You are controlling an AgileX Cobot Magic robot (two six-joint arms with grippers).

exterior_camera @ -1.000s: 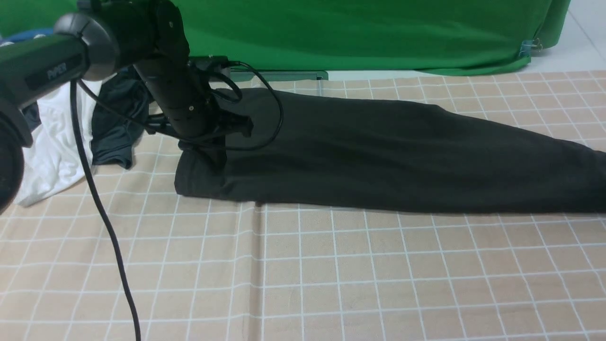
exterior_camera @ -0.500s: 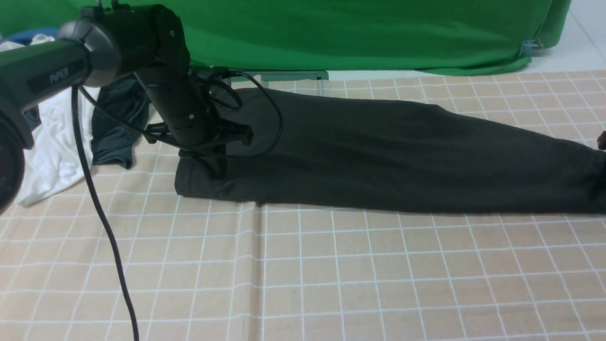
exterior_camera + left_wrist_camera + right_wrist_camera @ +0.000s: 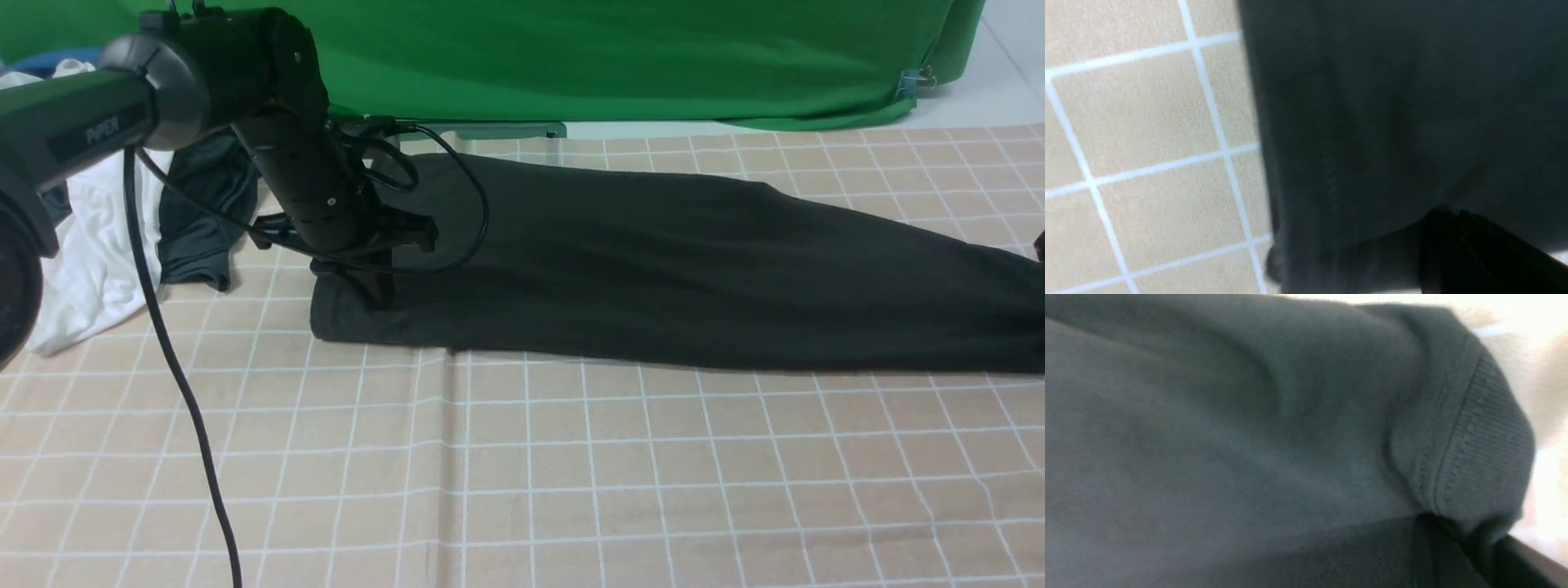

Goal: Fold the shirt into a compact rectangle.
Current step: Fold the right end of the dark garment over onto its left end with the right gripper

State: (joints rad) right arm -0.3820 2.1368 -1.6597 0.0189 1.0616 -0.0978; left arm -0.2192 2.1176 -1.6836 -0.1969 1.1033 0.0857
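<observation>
left gripper [image 3: 377, 294] closed, pinching the left end of the shirt [image 3: 653, 269]. right gripper [image 3: 1474, 555] clamped on fabric bunched at the ribbed edge, at the opposite end; barely visible in front view. shirt lies stretched as a long black band across the checked cloth [image 3: 571, 457], near its far edge.

- The left arm [image 3: 302, 171] reaches in from the left, its forearm angling steeply down, with a black cable [image 3: 482, 204] looped beside the wrist.
- The left jaws point downward and are closed tight on the left end of the shirt [image 3: 653, 269], with cloth gathered up into their tips.
- Of the right arm [image 3: 1040, 245], only a dark sliver shows at the front view's right edge.
- The right jaws lie under the shirt's ribbed collar; that wrist view is blurred, but they grip it.
</observation>
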